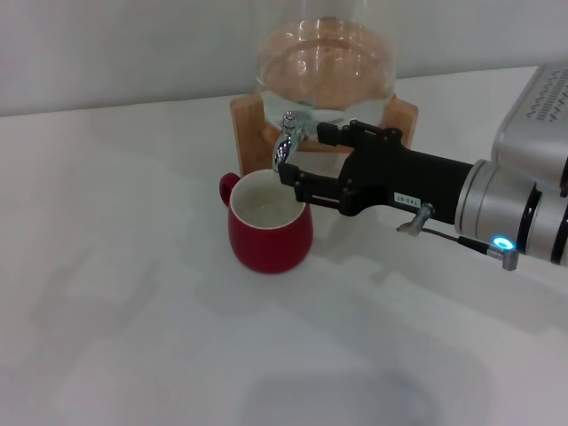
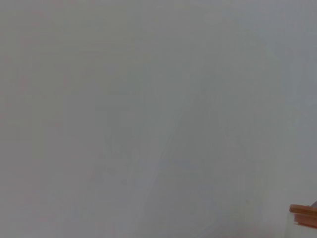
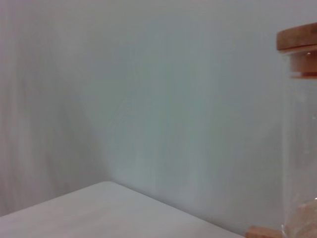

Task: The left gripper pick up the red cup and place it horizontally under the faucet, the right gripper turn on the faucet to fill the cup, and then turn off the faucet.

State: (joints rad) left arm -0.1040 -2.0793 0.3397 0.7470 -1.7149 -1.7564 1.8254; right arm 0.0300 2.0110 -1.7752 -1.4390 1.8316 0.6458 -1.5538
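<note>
Red cup (image 1: 269,232) already stands upright on the white desk (image 1: 133,311), toward the far edge near the middle, mouth directly beneath the spout of the faucet (image 1: 286,146); handle points to the left. So the placing step looks done, though the cup is upright rather than lying. Left gripper shows in no view; its wrist camera gives only blank wall and a sliver of wood, so its fingers cannot be told.

Behind the cup: glass jar (image 1: 324,62) holding liquid, sitting on a wooden stand (image 1: 244,120) at the far edge. Cup interior looks pale; water level cannot be judged, and no stream is visible.

Right gripper (image 1: 297,160) reaches in from the right edge, fingers spread around the faucet, one above and one below. Likely mid faucet operation; whether opening or closing, unclear. Shutting off and withdrawing remain.
</note>
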